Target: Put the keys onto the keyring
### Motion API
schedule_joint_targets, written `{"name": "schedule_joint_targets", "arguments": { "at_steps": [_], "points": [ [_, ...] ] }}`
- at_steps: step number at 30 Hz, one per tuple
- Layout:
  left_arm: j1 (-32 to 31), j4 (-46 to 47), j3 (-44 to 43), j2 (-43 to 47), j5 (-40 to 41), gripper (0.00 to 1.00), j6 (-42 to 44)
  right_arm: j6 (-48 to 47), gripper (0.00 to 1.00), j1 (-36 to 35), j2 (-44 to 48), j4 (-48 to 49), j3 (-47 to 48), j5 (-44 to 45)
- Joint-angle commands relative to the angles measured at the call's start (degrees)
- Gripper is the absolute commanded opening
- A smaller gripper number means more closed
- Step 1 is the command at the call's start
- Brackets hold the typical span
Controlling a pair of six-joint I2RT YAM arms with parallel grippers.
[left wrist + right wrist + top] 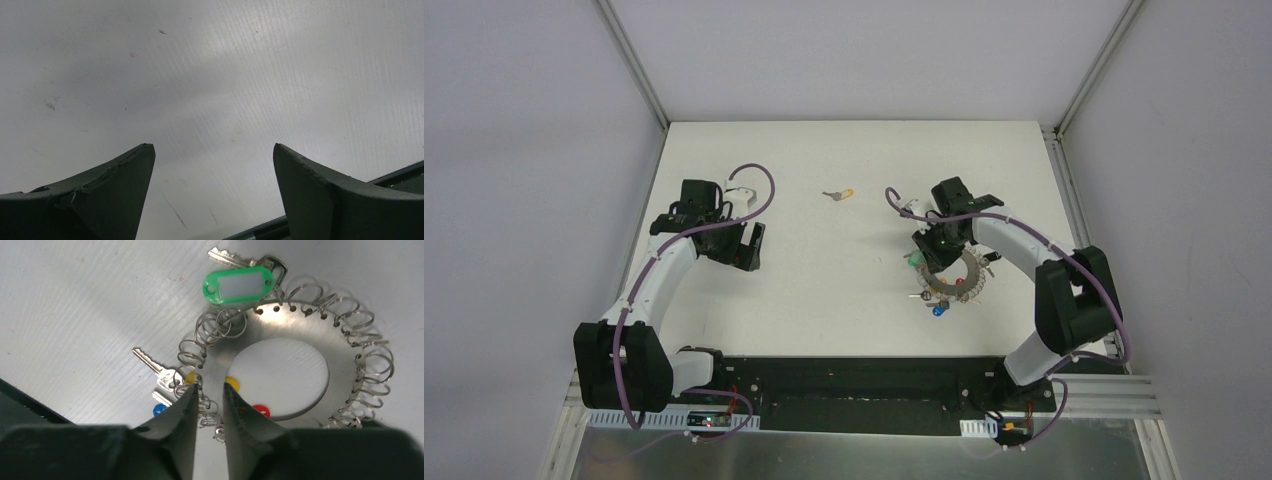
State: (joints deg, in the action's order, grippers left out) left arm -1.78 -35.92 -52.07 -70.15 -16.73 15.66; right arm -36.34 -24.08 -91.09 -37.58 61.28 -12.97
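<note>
Looks like loop-prep on the keyring (300,330) at near right: right gripper (208,390) barely parted around a wire loop (206,407), grip unclear; left gripper (212,145) wide open, empty; next, fetch far-centre yellow key (840,194).

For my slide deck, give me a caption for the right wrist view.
Right gripper, fingers narrowly apart, poised over the loop-fringed keyring, with a green tag at its edge.

place: robot lab test cell
enclosure: plain grey wall panels (524,150) around, aluminium frame posts (632,60) at corners
surface: bare white table (844,160), scuffed
rig: left arm (659,275), right arm (1014,240) on black base plate (864,375); loose purple cables (770,183)
</note>
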Motion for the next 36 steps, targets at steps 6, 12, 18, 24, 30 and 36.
{"name": "schedule_joint_targets", "arguments": {
  "at_steps": [6, 12, 18, 24, 30, 36],
  "points": [
    [0.3, -1.1, -2.4, -1.1, -2.6, 0.91, 0.4, 4.4, 0.52, 4.3, 6.8, -1.1, -2.6, 4.2],
    [0.3, -1.3, -2.6, -1.4, -2.8, 0.91, 0.3, 8.4, 0.51, 11.9, 5.2, -0.1, -1.4, 6.6],
    [0.3, -1.7, -3.0, -2.4, -3.5, 0.91, 0.1, 9.7, 0.44, 16.9, 2.7, 2.4, -0.1, 7.3],
    [0.3, -2.1, -3.3, -2.5, -3.5, 0.91, 0.0, 9.7, 0.38, 19.9, -3.2, 2.5, 4.7, 7.7],
    [0.3, -2.3, -3.6, -3.3, -3.8, 0.91, 0.0, 5.8, 0.41, 21.5, -8.1, 2.4, 8.3, 7.1],
    [0.3, -2.5, -3.7, -3.5, -3.8, 0.91, 0.0, 1.4, 0.40, 22.9, -12.6, -0.5, 12.2, 3.3]
  ]
}}
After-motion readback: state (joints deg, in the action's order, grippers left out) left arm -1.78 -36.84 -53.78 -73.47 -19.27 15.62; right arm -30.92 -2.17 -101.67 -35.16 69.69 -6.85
